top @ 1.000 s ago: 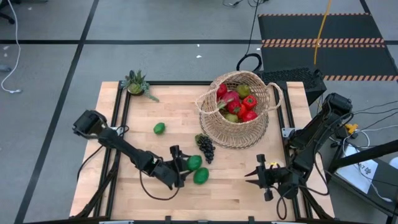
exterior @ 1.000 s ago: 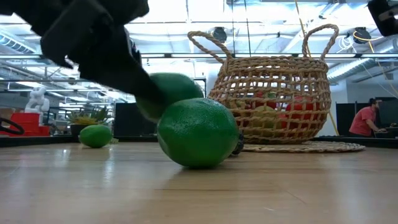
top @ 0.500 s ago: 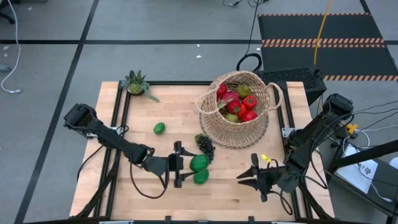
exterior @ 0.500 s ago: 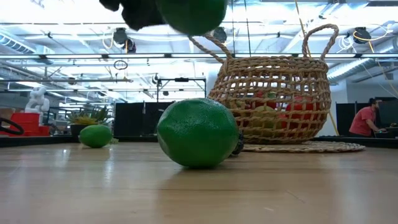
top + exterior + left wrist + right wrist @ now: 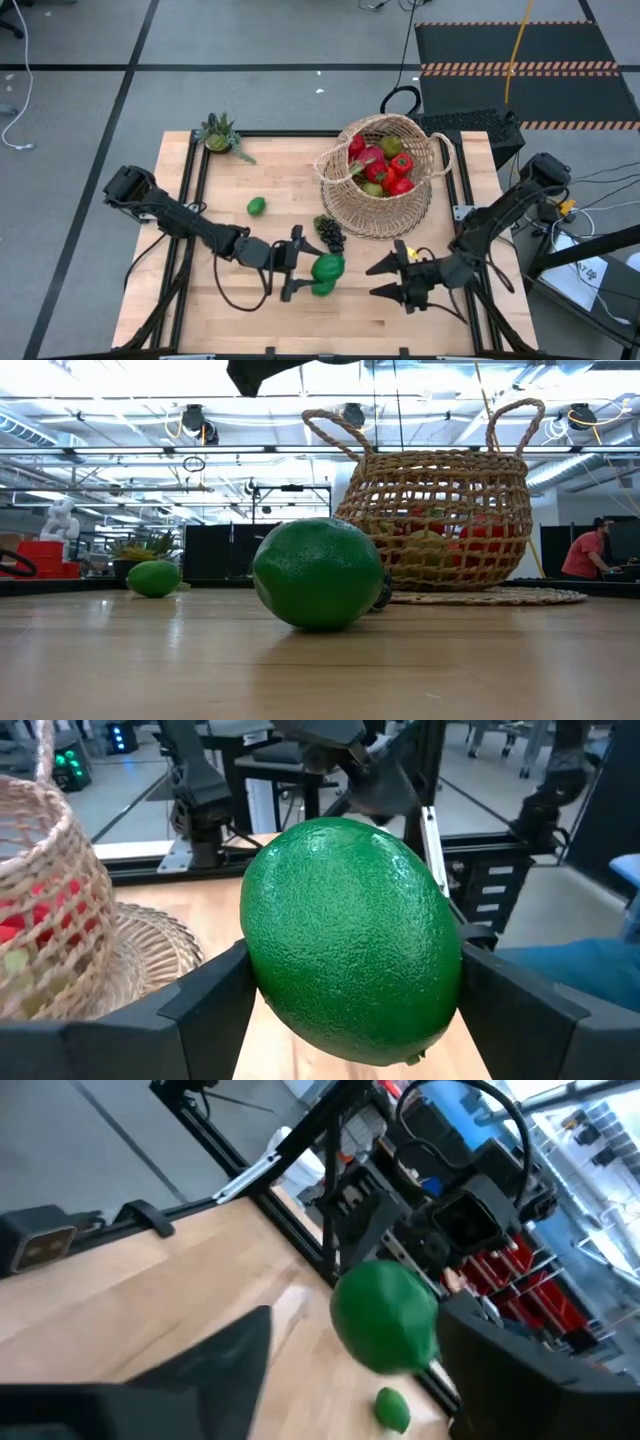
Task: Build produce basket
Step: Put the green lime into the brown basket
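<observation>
Left gripper [image 5: 305,277] jaws pinching a lime [image 5: 350,940], lifted above bench's near middle; right gripper [image 5: 385,278] jaws spread, facing it. Basket [image 5: 385,205] at far edge, right of centre. Probably a handover: keep lime level, release only once gripped.

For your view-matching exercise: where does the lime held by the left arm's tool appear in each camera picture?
High view: held lime at the left tool, above the table's near middle.
Low view: not in it; only two limes lying on the table show.
Left wrist view: fills the centre.
Right wrist view: mid-picture.
Shared landmark in all but the right wrist view: the basket.
</observation>
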### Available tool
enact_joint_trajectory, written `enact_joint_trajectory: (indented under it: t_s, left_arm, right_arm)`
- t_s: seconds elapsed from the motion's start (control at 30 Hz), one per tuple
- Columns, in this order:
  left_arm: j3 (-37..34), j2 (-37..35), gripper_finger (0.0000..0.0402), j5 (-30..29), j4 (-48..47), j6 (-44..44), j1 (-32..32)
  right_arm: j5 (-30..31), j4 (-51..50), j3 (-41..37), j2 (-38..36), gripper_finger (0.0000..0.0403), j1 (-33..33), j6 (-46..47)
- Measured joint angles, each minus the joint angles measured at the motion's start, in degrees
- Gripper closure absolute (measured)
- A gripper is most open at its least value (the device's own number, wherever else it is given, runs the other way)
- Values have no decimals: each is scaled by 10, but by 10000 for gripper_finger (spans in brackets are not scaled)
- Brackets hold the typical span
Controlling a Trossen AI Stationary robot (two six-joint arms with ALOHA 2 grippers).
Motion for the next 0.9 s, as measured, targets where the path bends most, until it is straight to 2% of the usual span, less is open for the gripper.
enact_joint_trajectory:
  t_s: [0.13, 0.27, 0.53, 0.7, 0.9]
  left_arm:
    - [0, 0, 90, 28, 0, -8, 13]
    - [0, 0, 90, 51, 1, -17, 22]
    - [0, 0, 89, 62, 0, -20, 27]
    - [0, 0, 89, 62, -8, -31, 27]
    - [0, 0, 89, 62, -24, -44, 27]
  right_arm:
    - [-29, 53, 0, 24, 61, -29, -38]
    - [-34, 95, 0, 54, 34, -55, -81]
    - [-67, 141, 0, 92, 25, -104, -97]
    - [-131, 159, 0, 111, 25, -128, -95]
    - [-176, 184, 0, 128, 25, -158, -86]
